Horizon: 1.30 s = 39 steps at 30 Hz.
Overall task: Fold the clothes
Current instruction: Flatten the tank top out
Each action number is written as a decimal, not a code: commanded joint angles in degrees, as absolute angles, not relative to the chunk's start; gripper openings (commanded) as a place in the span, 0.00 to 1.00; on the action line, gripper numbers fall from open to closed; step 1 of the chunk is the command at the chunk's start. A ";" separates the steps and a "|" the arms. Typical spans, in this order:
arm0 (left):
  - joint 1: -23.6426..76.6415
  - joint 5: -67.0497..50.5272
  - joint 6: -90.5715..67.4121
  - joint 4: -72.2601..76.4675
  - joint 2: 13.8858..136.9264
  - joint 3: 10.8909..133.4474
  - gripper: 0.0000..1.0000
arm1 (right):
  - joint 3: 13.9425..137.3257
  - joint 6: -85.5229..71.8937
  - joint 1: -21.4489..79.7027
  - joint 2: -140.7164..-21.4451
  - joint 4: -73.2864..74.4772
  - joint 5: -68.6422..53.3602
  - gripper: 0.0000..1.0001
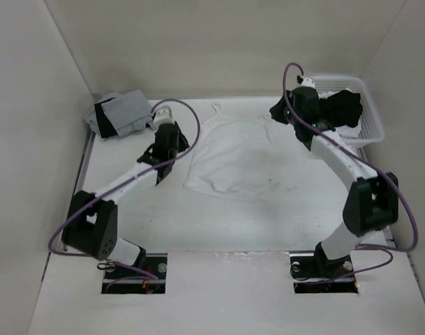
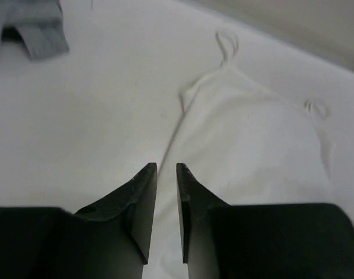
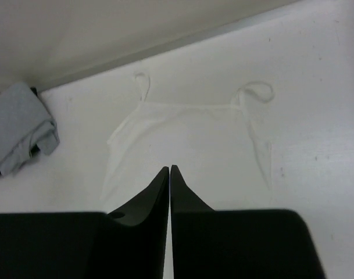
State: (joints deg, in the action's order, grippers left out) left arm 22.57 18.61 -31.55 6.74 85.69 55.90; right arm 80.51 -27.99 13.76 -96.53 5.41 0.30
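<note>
The clothes, a white thin camisole (image 1: 229,157), lie spread flat on the white table with two narrow straps toward the back wall. My left gripper (image 1: 181,145) hovers at the camisole's left edge. In the left wrist view the camisole (image 2: 252,145) lies ahead, and the left gripper (image 2: 166,167) is open by a narrow gap with nothing in it. My right gripper (image 1: 276,112) is raised by the top right strap. In the right wrist view the right gripper (image 3: 169,168) has its jaws fully closed, empty, above the camisole (image 3: 188,133).
A grey-and-black garment pile (image 1: 118,112) lies at the back left corner, also seen as the pile (image 2: 40,29) and the pile (image 3: 17,131) in the wrist views. A white basket (image 1: 371,118) holding dark clothes (image 1: 341,105) stands at the back right. Walls enclose three sides.
</note>
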 commanded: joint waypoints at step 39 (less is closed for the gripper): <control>27.99 12.83 -35.51 9.23 81.21 30.32 0.22 | 21.18 -41.83 32.74 -49.04 -3.69 8.09 0.16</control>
